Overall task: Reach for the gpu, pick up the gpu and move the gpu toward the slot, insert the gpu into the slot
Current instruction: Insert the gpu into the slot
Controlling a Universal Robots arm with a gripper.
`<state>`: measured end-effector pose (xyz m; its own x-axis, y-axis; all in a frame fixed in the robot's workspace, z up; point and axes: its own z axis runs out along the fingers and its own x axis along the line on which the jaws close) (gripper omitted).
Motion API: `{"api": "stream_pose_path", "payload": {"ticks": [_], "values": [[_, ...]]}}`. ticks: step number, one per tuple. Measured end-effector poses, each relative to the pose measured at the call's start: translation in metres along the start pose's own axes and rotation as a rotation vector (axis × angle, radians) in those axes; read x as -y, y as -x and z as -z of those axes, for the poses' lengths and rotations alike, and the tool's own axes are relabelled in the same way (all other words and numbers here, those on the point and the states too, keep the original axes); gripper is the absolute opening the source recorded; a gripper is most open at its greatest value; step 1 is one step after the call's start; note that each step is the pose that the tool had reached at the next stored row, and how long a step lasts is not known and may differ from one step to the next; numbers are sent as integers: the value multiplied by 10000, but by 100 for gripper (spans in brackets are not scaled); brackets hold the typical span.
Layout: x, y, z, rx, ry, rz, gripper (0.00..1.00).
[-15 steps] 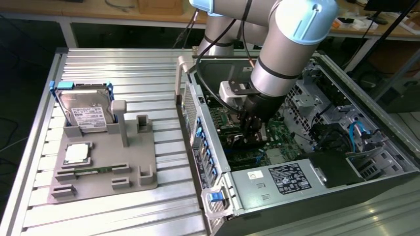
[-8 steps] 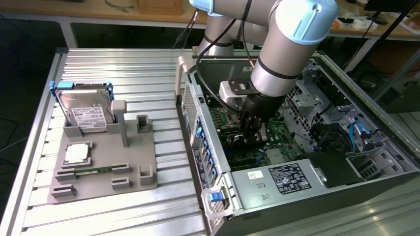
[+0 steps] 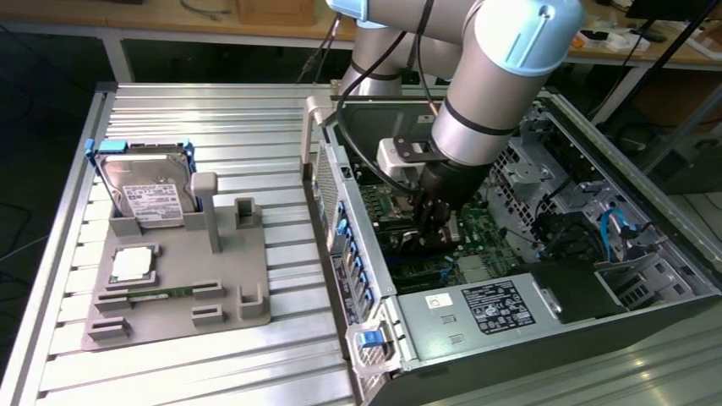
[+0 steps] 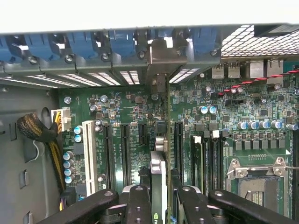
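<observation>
A ribbed aluminium table [image 3: 226, 110] carries an open computer case [image 3: 564, 364], with wooden benches behind. Nearest in the exterior view, the case's power supply [image 3: 485, 309] sits at about six o'clock from the gripper [image 3: 434, 227]. At nine o'clock from the case, a grey fixture [image 3: 226, 271] holds a hard drive [image 3: 147, 194], well apart from the arm. The gripper is down inside the case over the motherboard [image 4: 117, 107]. Its black fingers [image 4: 139, 205] are partly closed on the gpu [image 4: 158, 170], one on each side. The card stands on edge between long black expansion slots [image 4: 125, 149], its silver bracket [image 4: 164, 58] at the case's rear openings. Whether it is seated cannot be told.
</observation>
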<state>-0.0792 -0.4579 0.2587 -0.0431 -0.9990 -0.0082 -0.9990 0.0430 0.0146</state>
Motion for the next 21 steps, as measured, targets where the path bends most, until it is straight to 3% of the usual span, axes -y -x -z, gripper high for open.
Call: {"api": "stream_pose_path", "payload": {"ticks": [21], "values": [[-12, 5, -20, 11, 8, 0, 27]]}}
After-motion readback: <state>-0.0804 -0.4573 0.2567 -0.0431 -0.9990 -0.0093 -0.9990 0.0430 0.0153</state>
